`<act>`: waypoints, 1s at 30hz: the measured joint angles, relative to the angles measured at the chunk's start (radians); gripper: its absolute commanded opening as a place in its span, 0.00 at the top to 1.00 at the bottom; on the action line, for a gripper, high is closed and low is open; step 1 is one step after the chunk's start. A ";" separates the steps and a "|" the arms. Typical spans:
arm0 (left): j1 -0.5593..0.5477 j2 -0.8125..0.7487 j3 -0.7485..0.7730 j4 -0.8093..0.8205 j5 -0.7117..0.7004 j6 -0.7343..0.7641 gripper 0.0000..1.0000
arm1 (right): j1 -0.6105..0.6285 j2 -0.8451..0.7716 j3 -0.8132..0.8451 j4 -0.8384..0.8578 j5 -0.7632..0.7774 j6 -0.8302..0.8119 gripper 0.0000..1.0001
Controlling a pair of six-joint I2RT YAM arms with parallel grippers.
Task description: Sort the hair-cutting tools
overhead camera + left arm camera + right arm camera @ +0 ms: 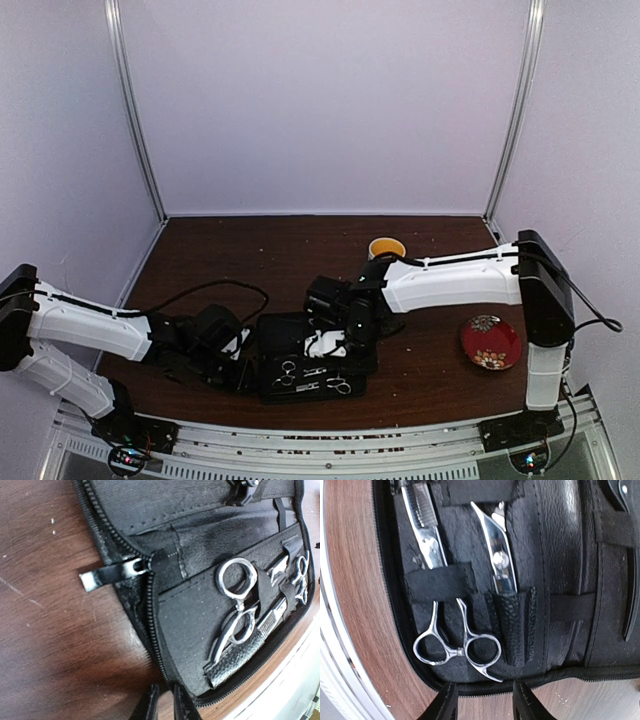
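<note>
A black case (300, 358) lies open in the middle of the table. Two silver scissors (286, 375) (338, 383) lie in its near half. In the right wrist view one pair (457, 650) sits under a strap, and the other's blade (497, 555) stands in a textured pocket. A thin black clip (631, 595) shows at the right edge. My right gripper (482, 702) is open and empty, just outside the case's edge by the ring handles. My left gripper (166, 705) is nearly shut and empty at the case's zipper edge (152, 630), near the other scissors (235, 605).
A mug (386, 247) with a yellow inside stands behind the right arm. A red floral plate (490, 342) lies at the right. The zipper pull (112, 573) sticks out over the wood. The table's near edge and metal rail (330, 440) run close below the case.
</note>
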 measured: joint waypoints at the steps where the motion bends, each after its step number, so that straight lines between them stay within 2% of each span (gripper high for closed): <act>1: 0.000 0.000 0.000 0.000 0.000 0.000 0.90 | 0.003 0.000 0.000 0.006 0.000 -0.001 0.62; 7: 0.000 -0.003 -0.002 0.004 0.001 -0.002 0.92 | 0.018 0.038 0.000 0.040 0.002 -0.001 0.65; 15: 0.000 -0.008 -0.022 0.039 0.005 -0.009 0.92 | 0.057 0.069 0.005 0.058 0.093 0.037 0.64; 24: 0.000 -0.014 -0.048 0.092 0.010 -0.022 0.92 | 0.069 0.155 0.147 -0.057 0.099 0.119 0.63; 30: 0.000 -0.015 -0.056 0.109 0.011 -0.028 0.92 | 0.069 0.164 0.163 -0.072 0.097 0.154 0.62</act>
